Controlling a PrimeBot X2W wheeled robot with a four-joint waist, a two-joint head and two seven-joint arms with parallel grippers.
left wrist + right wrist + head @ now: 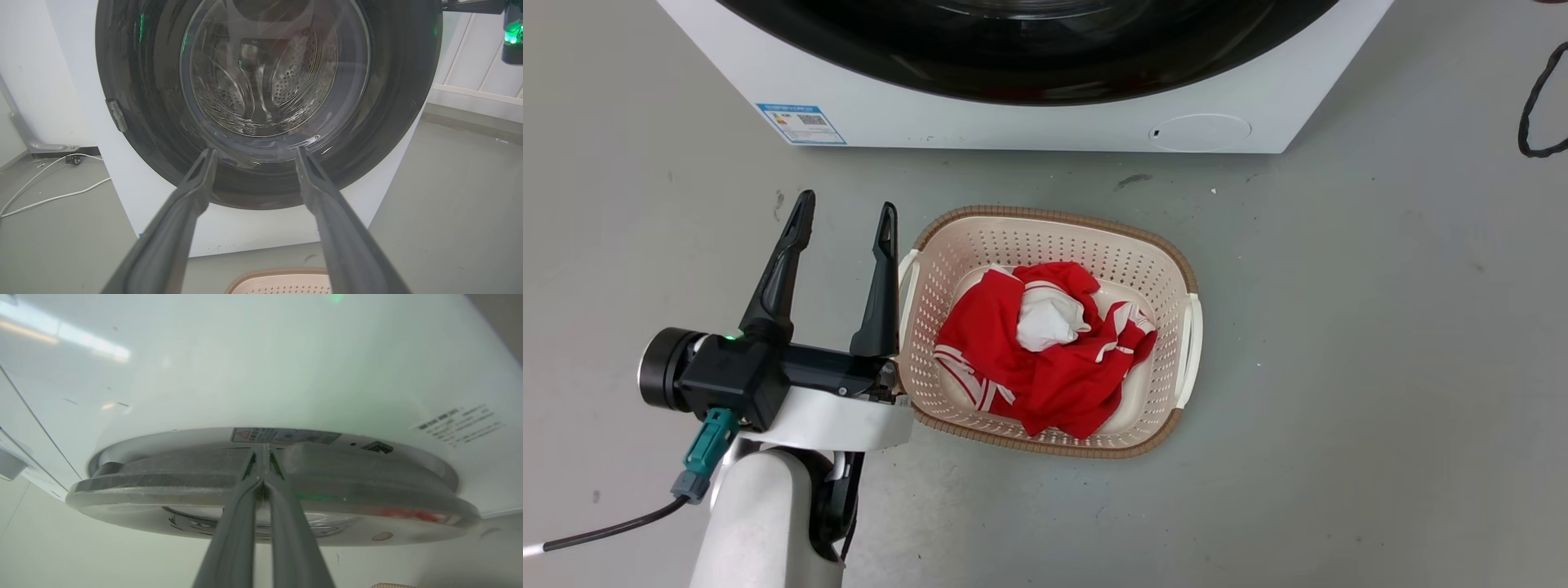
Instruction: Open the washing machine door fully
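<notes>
The white washing machine [1013, 122] stands at the top of the head view, with the lower arc of the glossy black washing machine door [1029, 73] showing. My left gripper [845, 214] is open and empty, low in front of the machine and left of the basket. In the left wrist view the door [135, 102] faces me, its glass window [278, 73] showing the steel drum, and my left gripper [253, 153] points at its lower part without touching. My right gripper [262, 451] is shut, its tips tucked at the rim of the door [163, 482], seen edge-on against the machine front [261, 367].
A cream laundry basket [1045, 216] holding a red and white garment [1045, 351] sits on the grey floor just before the machine, beside my left gripper. A black cable [1531, 106] lies at the far right. A white cable [49, 196] runs along the floor left of the machine.
</notes>
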